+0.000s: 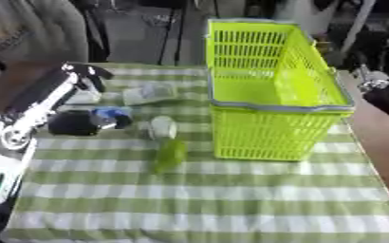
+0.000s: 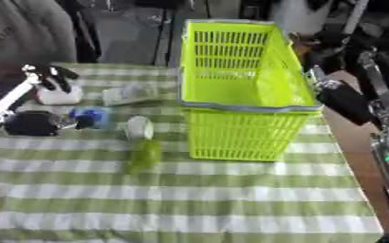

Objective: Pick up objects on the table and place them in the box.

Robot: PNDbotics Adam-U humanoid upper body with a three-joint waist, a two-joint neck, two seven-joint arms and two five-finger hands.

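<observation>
**Reach step, nothing grasped yet**

Left hand (image 2: 52, 76) hovers far left over a white object (image 2: 59, 96), fingers curled, clamped on nothing I can see. Right hand state: cannot tell. Green bottle (image 1: 171, 155) lies just left of the empty basket (image 1: 314, 76). Next: lower, close, carry right into the basket.

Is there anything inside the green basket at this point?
No: through the open top of the basket only its bare green floor and mesh walls show, while the green bottle lies on the tablecloth beside it.
</observation>
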